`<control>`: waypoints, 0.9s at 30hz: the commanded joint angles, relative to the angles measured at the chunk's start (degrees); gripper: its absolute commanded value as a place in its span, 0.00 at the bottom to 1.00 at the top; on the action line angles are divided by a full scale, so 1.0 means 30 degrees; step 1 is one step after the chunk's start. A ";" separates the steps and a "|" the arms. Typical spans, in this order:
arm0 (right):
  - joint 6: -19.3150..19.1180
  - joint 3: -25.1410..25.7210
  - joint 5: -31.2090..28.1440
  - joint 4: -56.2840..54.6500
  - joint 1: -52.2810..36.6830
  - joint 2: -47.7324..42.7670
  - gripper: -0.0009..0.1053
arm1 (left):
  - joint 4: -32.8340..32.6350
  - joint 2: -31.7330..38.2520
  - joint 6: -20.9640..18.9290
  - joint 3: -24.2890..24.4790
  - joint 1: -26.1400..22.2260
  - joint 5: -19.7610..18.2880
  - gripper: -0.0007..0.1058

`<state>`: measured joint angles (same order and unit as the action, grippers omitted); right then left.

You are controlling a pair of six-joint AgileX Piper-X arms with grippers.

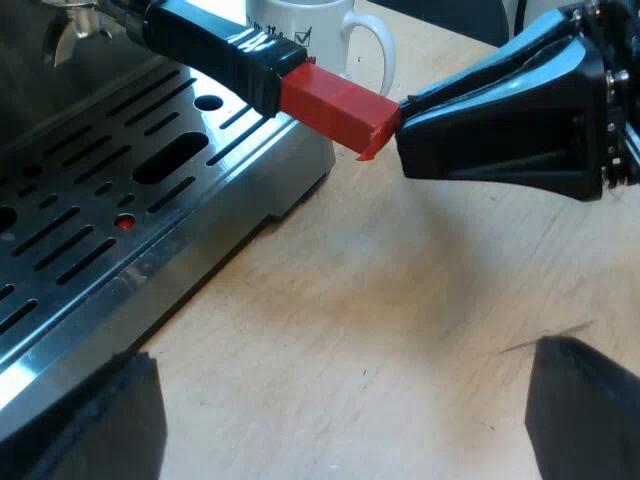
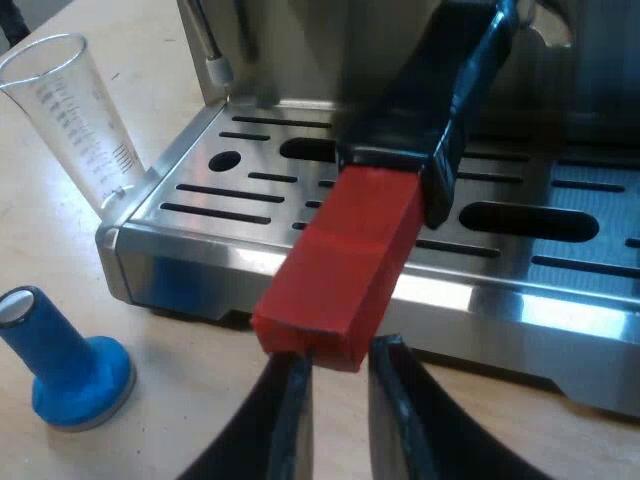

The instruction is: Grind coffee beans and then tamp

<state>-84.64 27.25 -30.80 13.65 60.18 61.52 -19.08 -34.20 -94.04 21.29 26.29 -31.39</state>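
- The espresso machine [image 2: 560, 90] has a brushed steel drip tray [image 2: 200, 215], flat and shiny, cut with long slots and a few round holes.
- The holder's handle [image 1: 215, 45] is glossy black plastic. It reaches out from the machine's front, above the tray.
- The handle finishes in a matte red end [image 2: 345, 255], a square-edged block that juts past the tray's edge over the table [image 1: 400, 300].
- The right gripper [image 2: 340, 385], black and wedge-shaped, meets the tip of the red end. I cannot tell whether it grips the block.
- The left gripper [image 1: 342, 352] hangs over bare table near the tray, its blunt dark fingers [image 1: 590, 410] spread wide with nothing between them.
- The blue tamper [image 2: 65, 365] stands upright on its round flared base, on the table near the tray's corner.
- A clear measuring glass [image 2: 75, 115], tapered and printed with fine marks, stands just beside that corner.
- A white glazed mug [image 1: 300, 30] with a looped handle sits on the far side of the handle.
- The table is pale wood with faint grain.
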 commanded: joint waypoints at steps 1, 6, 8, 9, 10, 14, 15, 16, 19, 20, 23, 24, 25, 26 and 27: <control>-0.0040 0.0003 -0.0838 0.0805 0.0055 0.0195 0.17 | 0.0325 0.0079 0.0019 -0.0001 0.0070 -0.0213 0.83; -0.0040 0.0003 -0.2157 0.1083 0.0055 0.0196 0.17 | 0.0325 0.0079 0.0019 -0.0001 0.0070 -0.0213 0.83; -0.0040 0.0003 -0.3417 0.1104 0.0055 0.0196 0.17 | 0.0325 0.0079 0.0019 -0.0001 0.0070 -0.0213 0.83; -0.0040 0.0003 -0.3767 0.1104 0.0055 0.0196 0.17 | 0.0325 0.0079 0.0019 -0.0001 0.0070 -0.0213 0.83; -0.0040 0.0003 -0.3993 0.1104 0.0055 0.0196 0.17 | 0.0325 0.0079 0.0019 -0.0001 0.0070 -0.0213 0.83; -0.0040 0.0003 -0.4265 0.1104 0.0055 0.0196 0.17 | 0.0325 0.0079 0.0019 -0.0001 0.0070 -0.0213 0.83; -0.0040 0.0003 -0.4385 0.1104 0.0021 0.0196 0.17 | 0.0325 0.0079 0.0019 -0.0001 0.0070 -0.0213 0.83; -0.0040 0.0003 -0.4412 0.1104 0.0016 0.0196 0.17 | 0.0325 0.0079 0.0019 -0.0001 0.0070 -0.0213 0.83; -0.0040 0.0003 -0.4546 0.1104 0.0010 0.0196 0.17 | 0.0325 0.0079 0.0019 -0.0001 0.0070 -0.0213 0.83; -0.0040 0.0003 -0.4541 0.1104 0.0010 0.0196 0.17 | 0.0325 0.0079 0.0019 -0.0001 0.0070 -0.0213 0.83; -0.0040 0.0003 -0.4541 0.1104 0.0010 0.0196 0.17 | 0.0325 0.0079 0.0019 -0.0001 0.0070 -0.0213 0.83; -0.0040 0.0003 -0.4541 0.1104 0.0010 0.0196 0.17 | 0.0325 0.0079 0.0019 -0.0001 0.0070 -0.0213 0.83; -0.0040 0.0003 -0.4493 0.1104 0.0010 0.0196 0.17 | 0.0325 0.0079 0.0019 -0.0001 0.0070 -0.0213 0.83; -0.0040 0.0003 -0.4435 0.1104 0.0010 0.0196 0.17 | 0.0325 0.0079 0.0019 -0.0001 0.0070 -0.0213 0.83; -0.0040 0.0003 -0.4169 0.1104 0.0010 0.0196 0.17 | 0.0325 0.0079 0.0019 -0.0001 0.0070 -0.0213 0.83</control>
<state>-84.64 26.74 -40.08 15.46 60.82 62.11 -19.08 -34.20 -94.04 21.29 26.29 -31.39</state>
